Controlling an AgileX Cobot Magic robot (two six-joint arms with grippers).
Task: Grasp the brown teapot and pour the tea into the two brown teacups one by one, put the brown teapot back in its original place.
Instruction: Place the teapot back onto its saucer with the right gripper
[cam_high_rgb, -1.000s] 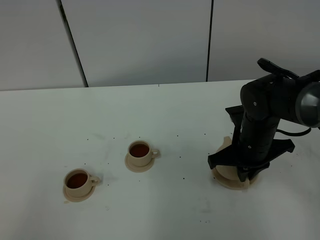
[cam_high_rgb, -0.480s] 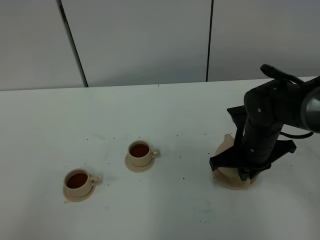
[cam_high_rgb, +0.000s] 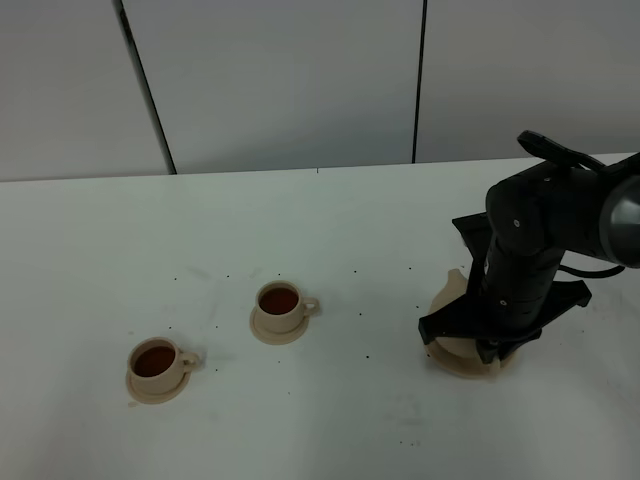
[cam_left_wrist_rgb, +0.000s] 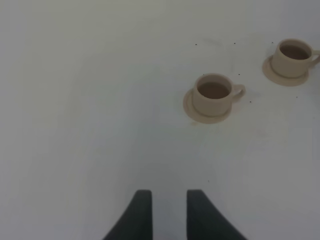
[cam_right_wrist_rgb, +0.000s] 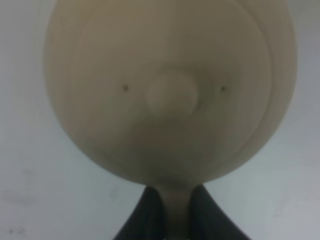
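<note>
The right gripper (cam_right_wrist_rgb: 169, 212) is clenched on the small handle of the teapot (cam_right_wrist_rgb: 170, 90). The round body of the pot lies straight ahead of the fingers (cam_right_wrist_rgb: 145, 212), with the lid knob on the same line. In the high view the teapot (cam_high_rgb: 447, 298) sits low over the plate (cam_high_rgb: 462, 362), so I judge that releasing comes next. Both cups (cam_high_rgb: 279, 303) hold tea. The left gripper (cam_left_wrist_rgb: 165, 212) is released, empty and far from the pot.

A white table (cam_high_rgb: 300, 230) is stretching across the whole view, dotted with small dark specks. Behind it, pale grey wall panels (cam_high_rgb: 280, 80) are standing, divided by dark vertical seams.
</note>
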